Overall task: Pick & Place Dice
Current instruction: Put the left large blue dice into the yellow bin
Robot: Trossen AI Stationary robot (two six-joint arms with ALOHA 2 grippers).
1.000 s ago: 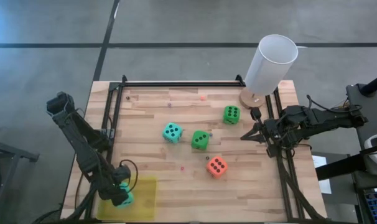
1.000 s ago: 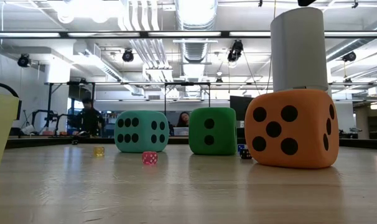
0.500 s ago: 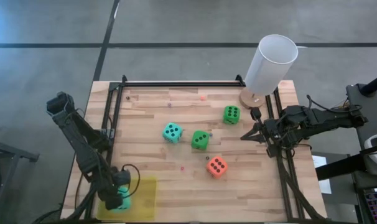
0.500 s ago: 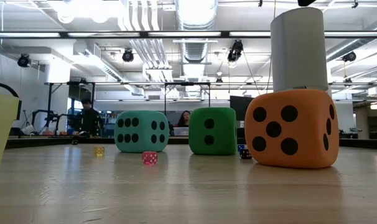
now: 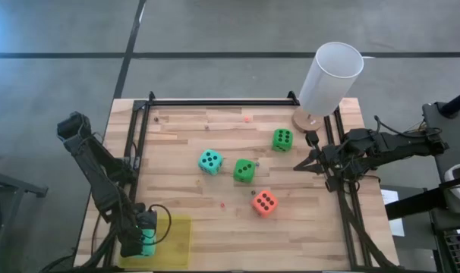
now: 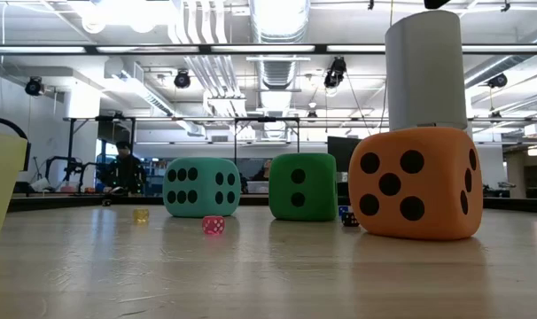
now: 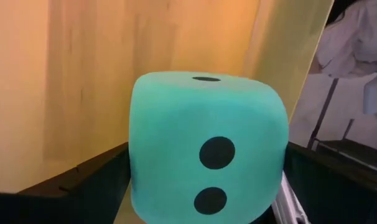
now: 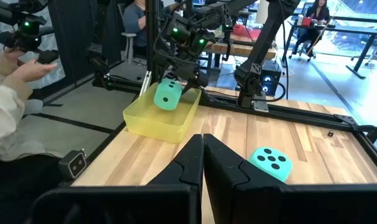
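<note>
1. Down at the near left corner, the left gripper (image 5: 143, 241) hangs over the yellow bin (image 5: 177, 241) with a teal die (image 7: 204, 146) between its fingers (image 7: 70, 183); the jaws stand wide around the cube, and whether they press it or merely flank it I cannot tell.
2. From the right wrist view that die (image 8: 168, 94) sits above the bin's rim (image 8: 152, 123), not down on its floor.
3. The bin lies at the table's front left edge, with the metal rail (image 5: 136, 144) just beside it, so room there is tight.
4. Out on the open wood lie the other teal die (image 5: 209, 161), two green dice (image 5: 244, 170) (image 5: 282, 139) and the orange-red die (image 5: 264, 202), each apart from its neighbours.
5. The right gripper (image 5: 300, 166) waits with fingers pressed together by the right rail, near the white cylinder (image 5: 329, 77).
6. Against a second ago, the left gripper has shifted slightly toward the table's front edge; the four dice on the wood lie as they did.
</note>
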